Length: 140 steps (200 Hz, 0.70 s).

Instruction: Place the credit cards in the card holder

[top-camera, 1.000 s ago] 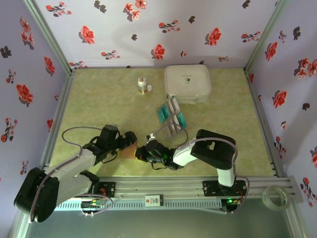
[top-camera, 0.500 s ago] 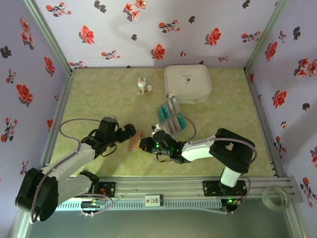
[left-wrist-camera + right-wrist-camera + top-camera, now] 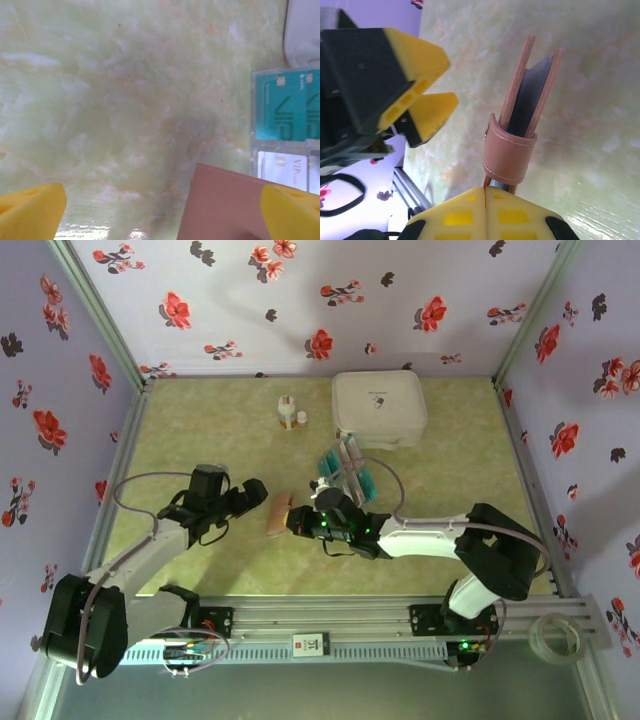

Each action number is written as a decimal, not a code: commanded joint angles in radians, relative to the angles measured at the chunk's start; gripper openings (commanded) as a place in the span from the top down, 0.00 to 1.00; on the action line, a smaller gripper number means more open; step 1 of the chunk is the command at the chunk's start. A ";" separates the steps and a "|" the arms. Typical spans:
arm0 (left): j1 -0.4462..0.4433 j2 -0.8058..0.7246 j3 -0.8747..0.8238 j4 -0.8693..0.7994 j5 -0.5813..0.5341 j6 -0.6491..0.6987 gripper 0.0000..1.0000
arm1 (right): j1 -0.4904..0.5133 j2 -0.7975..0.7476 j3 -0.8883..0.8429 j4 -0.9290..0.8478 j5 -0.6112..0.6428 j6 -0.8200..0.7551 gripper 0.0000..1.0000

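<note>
Item 1. Card holder (image 3: 277, 514): tan-brown, with a grey lining visible in the right wrist view (image 3: 525, 110). It is on edge with its two leaves slightly parted, about midway across the surface (image 3: 200, 440) and toward the near edge. It is held up off the surface.

Item 2. Right tool (image 3: 293, 521): yellow fingers pressed together, pinching the card holder at its strap end (image 3: 485, 192).

Item 3. Left tool (image 3: 256, 494): fingers spread wide, holding nothing, just left of the card holder. One corner of the holder lies between its fingertips in the left wrist view (image 3: 160, 210).

Item 4. Credit cards (image 3: 345, 472): teal and white, laid in rows near the centre of the surface, on the far side of the right tool.

Item 5. White box (image 3: 378, 408): square, at the far edge, right of centre.

Item 6. Small bottles (image 3: 288, 412): a pair, near the far edge, left of the white box.
</note>
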 commanded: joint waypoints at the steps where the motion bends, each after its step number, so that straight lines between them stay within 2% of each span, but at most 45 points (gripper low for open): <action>1: 0.050 0.018 0.026 0.115 0.137 -0.055 0.00 | -0.022 -0.054 0.060 -0.039 -0.017 -0.049 1.00; 54: 0.095 0.061 0.037 0.348 0.275 -0.238 0.00 | -0.051 -0.077 0.160 -0.062 -0.031 -0.074 1.00; 102: 0.096 0.090 0.017 0.562 0.307 -0.407 0.00 | -0.051 -0.023 0.234 -0.022 -0.053 -0.068 1.00; 140: 0.095 0.077 0.001 0.667 0.313 -0.476 0.01 | -0.056 0.029 0.224 0.040 -0.057 -0.040 1.00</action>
